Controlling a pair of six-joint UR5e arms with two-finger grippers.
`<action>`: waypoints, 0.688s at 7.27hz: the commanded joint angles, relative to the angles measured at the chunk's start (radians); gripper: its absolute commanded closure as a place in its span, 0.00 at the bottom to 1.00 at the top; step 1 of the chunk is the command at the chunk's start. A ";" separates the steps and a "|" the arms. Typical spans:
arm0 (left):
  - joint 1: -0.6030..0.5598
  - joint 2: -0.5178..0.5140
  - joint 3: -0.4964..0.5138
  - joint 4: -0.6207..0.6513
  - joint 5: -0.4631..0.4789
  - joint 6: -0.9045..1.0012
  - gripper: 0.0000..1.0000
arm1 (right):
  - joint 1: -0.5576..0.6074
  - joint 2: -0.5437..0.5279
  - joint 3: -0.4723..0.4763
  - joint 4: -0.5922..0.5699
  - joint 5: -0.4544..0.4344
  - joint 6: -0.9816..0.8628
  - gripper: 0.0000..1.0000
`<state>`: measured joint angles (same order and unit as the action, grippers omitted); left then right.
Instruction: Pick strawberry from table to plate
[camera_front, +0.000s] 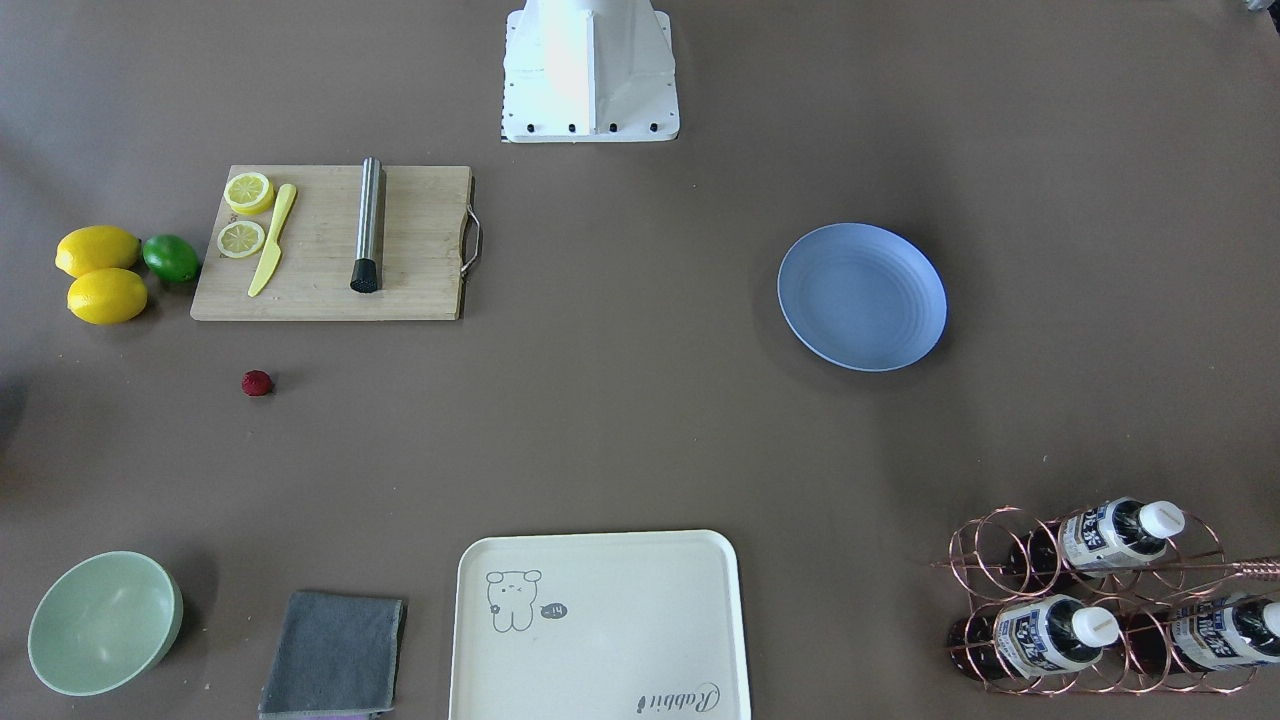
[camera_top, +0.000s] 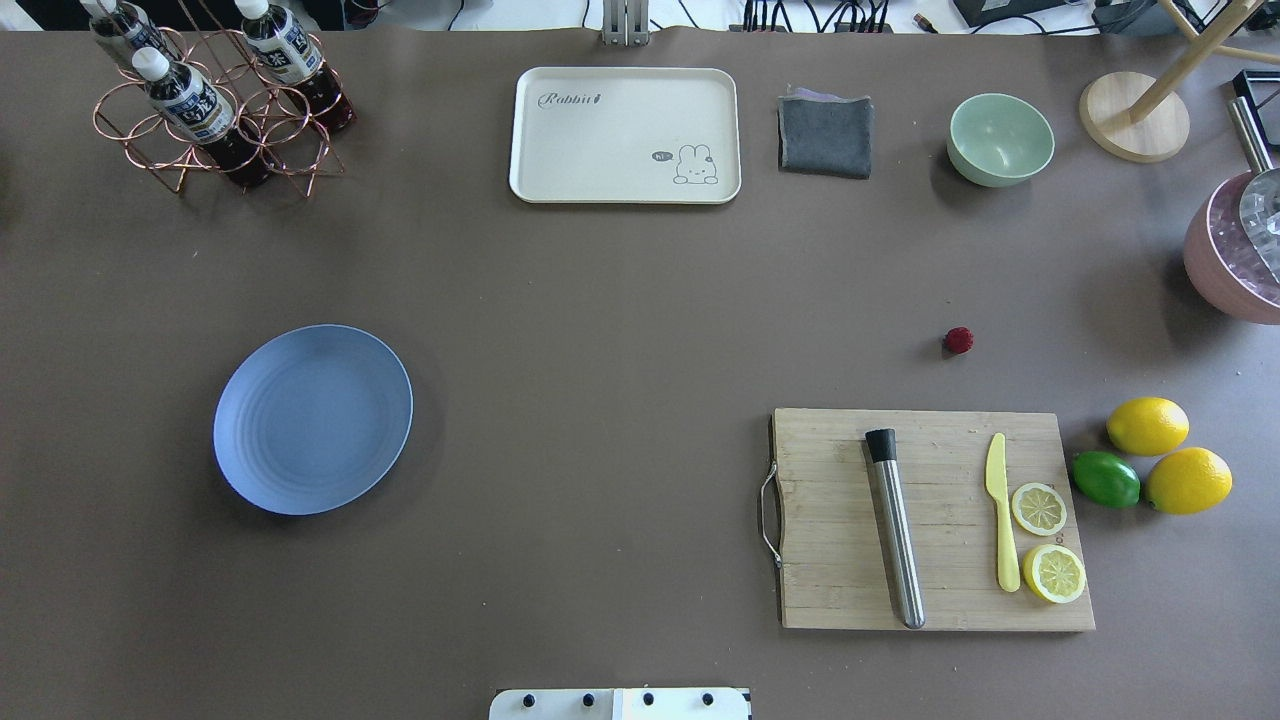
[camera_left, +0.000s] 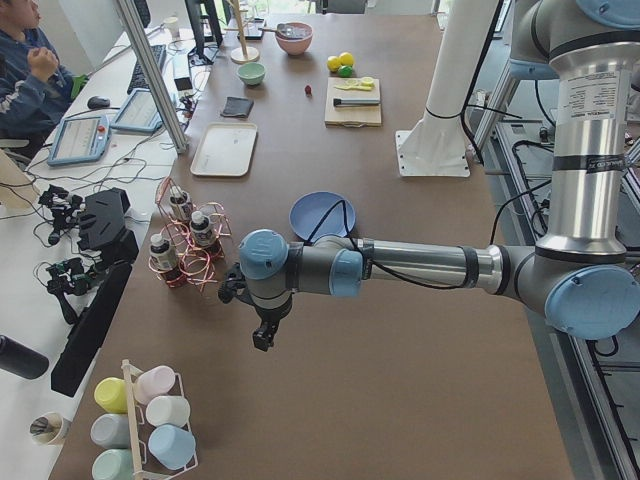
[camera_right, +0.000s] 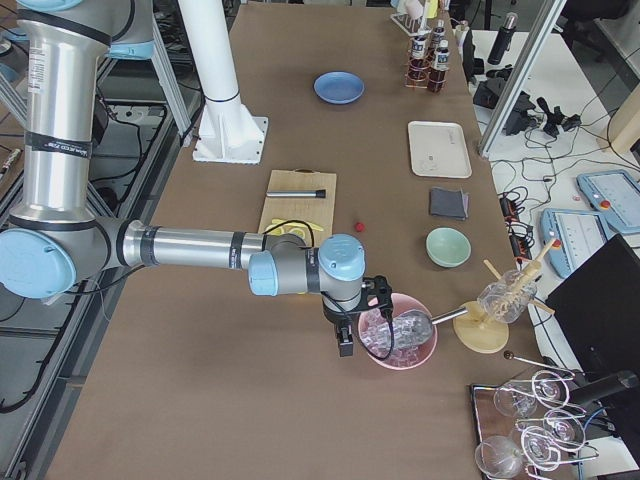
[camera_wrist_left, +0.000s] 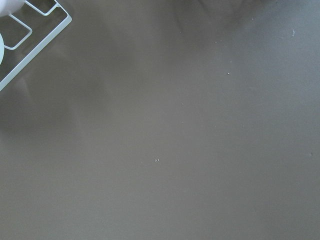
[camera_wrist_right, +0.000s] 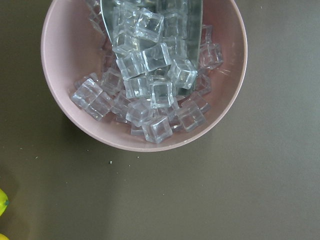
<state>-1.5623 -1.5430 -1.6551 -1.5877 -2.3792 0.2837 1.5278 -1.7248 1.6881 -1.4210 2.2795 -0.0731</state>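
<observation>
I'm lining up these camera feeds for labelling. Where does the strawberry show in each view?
Exterior front-facing: strawberry left, below the cutting board.
Overhead exterior: strawberry right, above the cutting board.
Exterior left: strawberry far, top centre, left of the cutting board.
Exterior right: strawberry mid-frame, right of the cutting board.
Left wrist-mounted: not in it.
Right wrist-mounted: not in it.
Shared landmark: the cutting board, close beside it.

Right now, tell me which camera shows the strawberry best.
The overhead exterior view: the strawberry lies unobstructed on the bare table, sharp and close. The front-facing view shows it nearly as well. Both side views show only a tiny red dot. Neither wrist camera shows it.
</observation>
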 joint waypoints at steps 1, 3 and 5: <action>0.001 0.000 0.000 0.000 0.000 0.000 0.02 | 0.000 -0.002 -0.001 0.008 0.000 0.001 0.00; 0.001 0.000 0.003 0.000 0.000 0.000 0.02 | 0.000 -0.002 -0.001 0.008 0.000 0.001 0.00; 0.001 0.000 -0.003 0.000 0.000 0.000 0.02 | 0.000 -0.002 -0.001 0.008 0.000 0.001 0.00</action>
<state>-1.5616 -1.5432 -1.6541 -1.5876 -2.3792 0.2838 1.5278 -1.7272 1.6874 -1.4129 2.2795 -0.0721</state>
